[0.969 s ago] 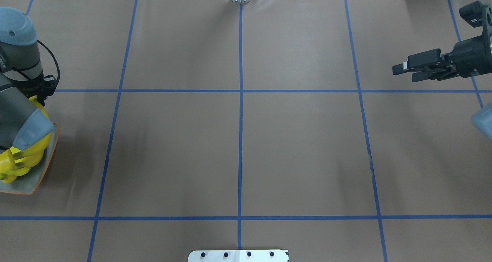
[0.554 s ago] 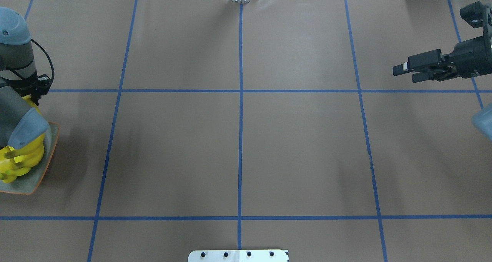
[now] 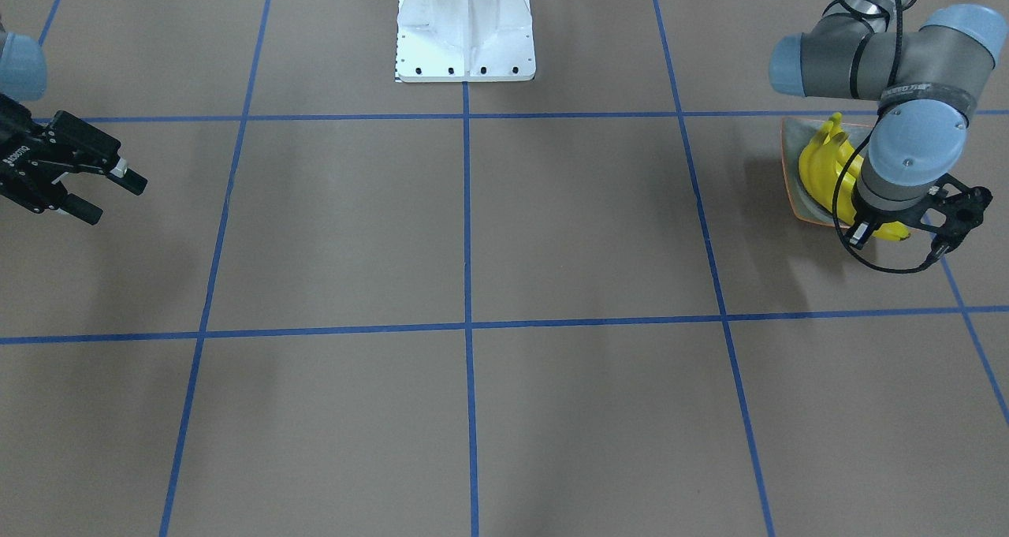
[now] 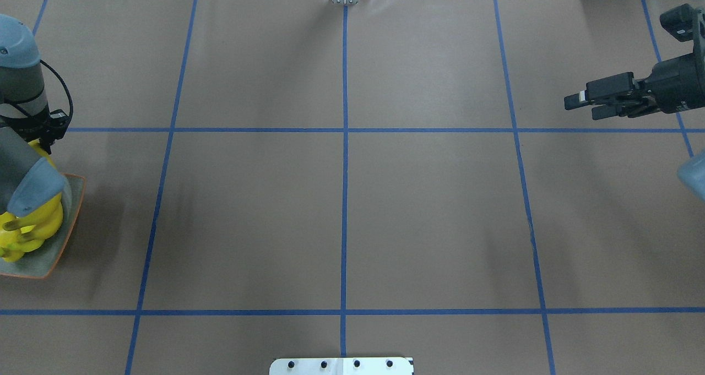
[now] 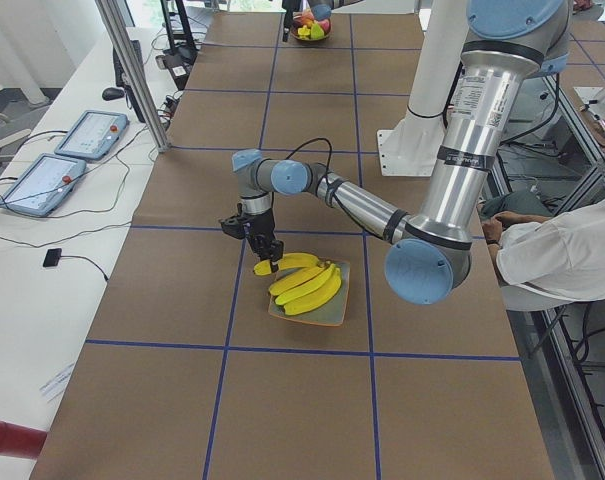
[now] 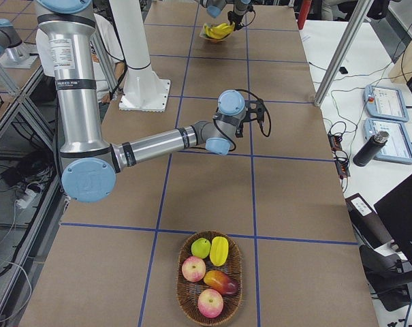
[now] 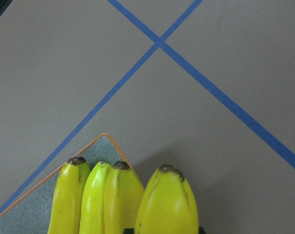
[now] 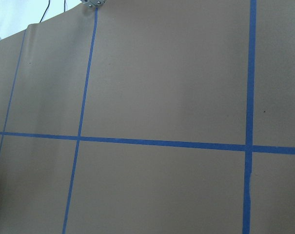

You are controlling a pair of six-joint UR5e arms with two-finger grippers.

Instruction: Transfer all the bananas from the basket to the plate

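At the left end of the table (image 5: 282, 400), three bananas (image 5: 307, 285) are lying on the plate (image 5: 334, 311) — the left gripper (image 5: 266, 263) is holding a fourth. Well apart, the right gripper (image 3: 110, 196) is hovering — fingers spread.

All views are bright and evenly lit, and the light seems diffuse and comes from above. The brown table cover (image 4: 429, 210) carries only soft, wide shadows; the darkest one lies just beside the plate (image 4: 55, 256). The far edge of the overhead view is washed out to white. In the left wrist view the glossy bananas (image 7: 118, 204) show mild, soft highlights.
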